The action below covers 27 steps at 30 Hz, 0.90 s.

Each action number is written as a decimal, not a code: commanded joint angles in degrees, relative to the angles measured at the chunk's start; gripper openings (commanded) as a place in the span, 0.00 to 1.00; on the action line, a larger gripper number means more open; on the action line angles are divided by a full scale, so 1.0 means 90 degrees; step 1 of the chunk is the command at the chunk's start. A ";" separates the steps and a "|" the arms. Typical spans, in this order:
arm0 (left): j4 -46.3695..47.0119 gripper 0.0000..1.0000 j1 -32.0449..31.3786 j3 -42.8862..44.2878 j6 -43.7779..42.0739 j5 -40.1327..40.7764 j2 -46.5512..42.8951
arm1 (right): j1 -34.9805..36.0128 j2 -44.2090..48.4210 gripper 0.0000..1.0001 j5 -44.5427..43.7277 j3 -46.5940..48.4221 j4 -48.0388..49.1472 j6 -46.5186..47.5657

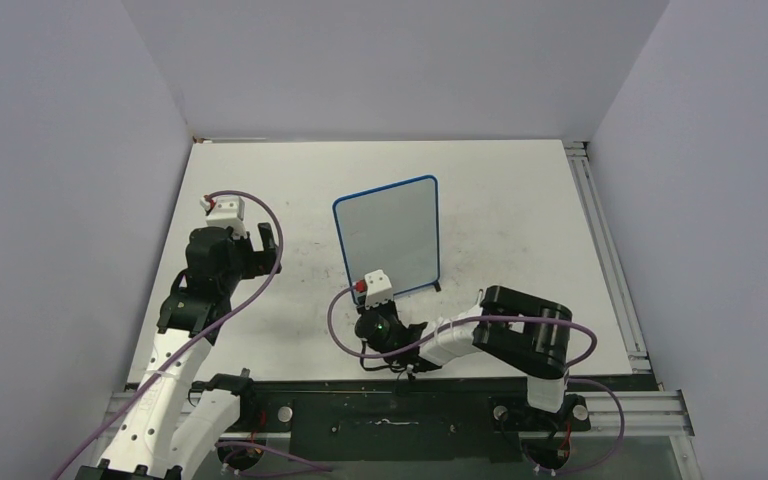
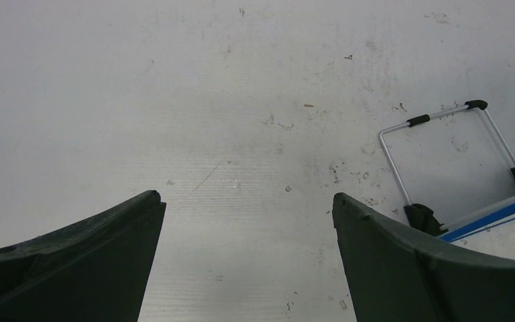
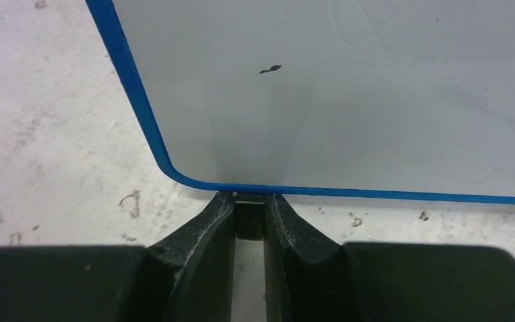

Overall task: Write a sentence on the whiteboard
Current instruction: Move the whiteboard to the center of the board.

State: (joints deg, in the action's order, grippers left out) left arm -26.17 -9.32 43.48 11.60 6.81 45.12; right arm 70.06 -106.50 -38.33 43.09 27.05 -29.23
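Observation:
The whiteboard [image 1: 388, 235] stands propped up in the middle of the table, with a blue frame and a white face. No lettering shows on it. In the right wrist view the whiteboard [image 3: 349, 100] is blank apart from one small black mark [image 3: 270, 68]. My right gripper [image 1: 372, 297] is at the board's near left corner. Its jaws [image 3: 249, 199] are shut on a small black foot [image 3: 249, 218] under the blue bottom edge. My left gripper [image 1: 265, 245] is open and empty over bare table left of the board, also in its own view [image 2: 245, 198].
The left wrist view shows the board's wire back stand [image 2: 436, 121] and a strip of its blue edge [image 2: 496, 215] at the right. The table top [image 1: 510, 200] is white and scuffed. Grey walls enclose it, and a metal rail [image 1: 605, 250] runs along the right side.

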 commanded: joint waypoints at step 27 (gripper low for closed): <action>0.0247 0.96 0.0077 0.0079 0.0311 0.0232 0.0116 | 0.0955 0.2785 0.83 0.0241 -0.1186 -0.2083 -0.1344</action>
State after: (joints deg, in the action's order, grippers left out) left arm -26.13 -8.88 43.48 12.62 7.29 45.93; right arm 78.24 -89.78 -34.09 34.37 16.51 -35.62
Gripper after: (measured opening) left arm 0.962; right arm 0.827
